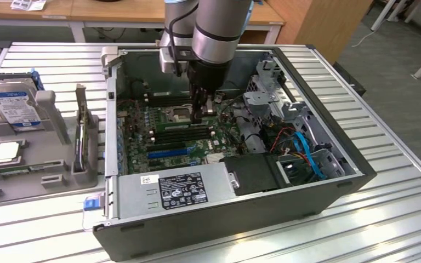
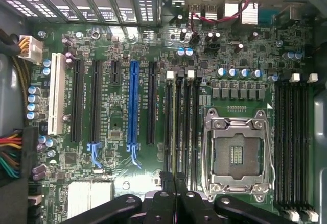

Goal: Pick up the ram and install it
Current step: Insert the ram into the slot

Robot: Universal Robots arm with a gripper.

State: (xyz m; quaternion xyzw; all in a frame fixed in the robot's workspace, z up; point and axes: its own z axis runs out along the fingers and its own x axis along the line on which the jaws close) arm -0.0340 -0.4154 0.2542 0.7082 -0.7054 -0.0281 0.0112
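The ram [image 2: 179,127] shows edge-on as a thin greenish strip standing in one of the black motherboard slots [image 2: 187,127], beside the empty CPU socket [image 2: 236,155]. My gripper [image 2: 174,185] is shut, its two black fingers [image 2: 167,183] pressed together right over the near end of that strip. Whether they touch it I cannot tell. In the exterior view the gripper [image 1: 199,112] reaches straight down into the open computer case [image 1: 218,219], onto the slots in the middle of the board.
A grey fixture [image 1: 20,164] at the exterior view's left holds a blue-labelled hard drive [image 1: 9,104], a square silver CPU [image 1: 6,150] and a thin upright board [image 1: 85,134]. Inside the case sit a power supply [image 1: 174,189], drive cage and cables [image 1: 306,148]. A second slot bank [image 2: 294,137] lies beyond the socket.
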